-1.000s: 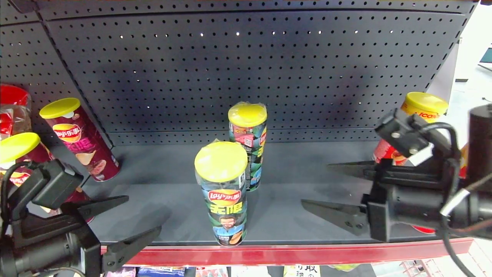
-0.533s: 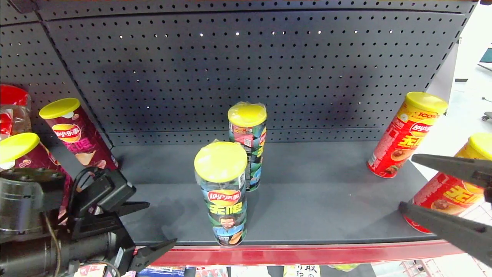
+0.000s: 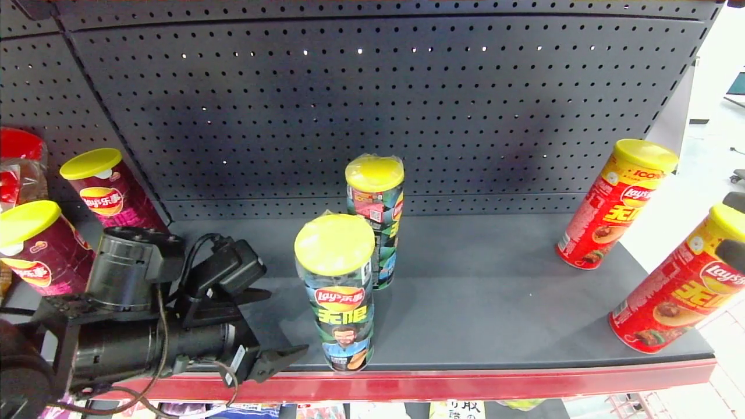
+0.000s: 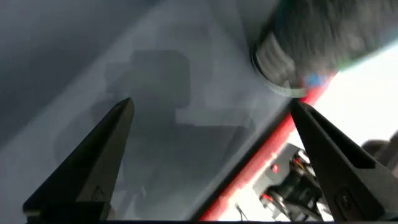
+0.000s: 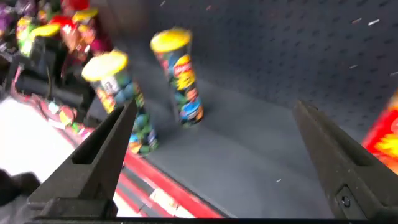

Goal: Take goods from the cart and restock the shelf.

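Two green chip cans with yellow lids stand mid-shelf, the front can (image 3: 340,291) near the red shelf edge and the back can (image 3: 375,215) behind it. My left gripper (image 3: 288,321) is open, low over the shelf just left of the front can and not touching it. In the left wrist view the left gripper (image 4: 211,104) has its fingers spread wide, with the can's base (image 4: 286,68) beyond them. My right gripper (image 5: 214,109) is open and holds nothing; it hangs back off the shelf's right side, with both green cans (image 5: 118,99) (image 5: 177,74) ahead of it.
Two red cans (image 3: 617,203) (image 3: 675,285) stand tilted at the shelf's right end. Maroon cans (image 3: 116,198) (image 3: 29,244) crowd the left end. The dark shelf board (image 3: 477,302) has bare room between the green and red cans. A pegboard wall (image 3: 372,116) closes the back.
My left arm has swung right along the shelf front toward the front green can. My right arm has pulled back to the right, almost out of the head view.
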Robot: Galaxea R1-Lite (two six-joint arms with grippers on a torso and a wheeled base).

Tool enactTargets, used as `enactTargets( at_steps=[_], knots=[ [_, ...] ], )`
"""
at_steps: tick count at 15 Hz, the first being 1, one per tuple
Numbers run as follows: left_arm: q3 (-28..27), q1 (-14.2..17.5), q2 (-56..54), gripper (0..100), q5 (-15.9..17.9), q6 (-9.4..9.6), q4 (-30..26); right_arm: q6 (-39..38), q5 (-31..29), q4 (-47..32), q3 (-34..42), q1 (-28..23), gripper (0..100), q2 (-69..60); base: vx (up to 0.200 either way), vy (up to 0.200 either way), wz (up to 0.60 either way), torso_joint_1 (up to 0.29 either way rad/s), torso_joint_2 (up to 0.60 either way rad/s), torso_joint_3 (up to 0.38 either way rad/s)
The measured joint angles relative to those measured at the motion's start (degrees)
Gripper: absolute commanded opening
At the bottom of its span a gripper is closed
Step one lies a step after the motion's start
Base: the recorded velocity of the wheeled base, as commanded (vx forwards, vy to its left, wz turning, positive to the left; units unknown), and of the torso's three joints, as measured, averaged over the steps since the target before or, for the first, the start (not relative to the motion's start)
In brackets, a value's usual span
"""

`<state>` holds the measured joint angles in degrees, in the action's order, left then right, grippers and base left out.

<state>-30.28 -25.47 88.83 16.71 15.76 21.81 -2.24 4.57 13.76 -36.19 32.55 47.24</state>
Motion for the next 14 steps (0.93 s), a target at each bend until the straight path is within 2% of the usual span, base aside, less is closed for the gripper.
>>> enactTargets(
  at_steps=[4, 14],
  knots=[
    [-1.41, -1.87, 4.85, 100, -0.21, -0.20, 4.19, -0.02, -0.04, -0.11, -1.90, -1.10, 100, 0.00, 0.000, 0.000, 0.00, 0.000, 0.00, 0.000],
    [-5.79, -2.89, 10.28, 100, -0.18, -0.30, 4.35, -0.02, 0.00, -0.17, -2.41, -1.51, 100, 0.78, 0.000, 0.000, 0.00, 0.000, 0.00, 0.000]
  ],
)
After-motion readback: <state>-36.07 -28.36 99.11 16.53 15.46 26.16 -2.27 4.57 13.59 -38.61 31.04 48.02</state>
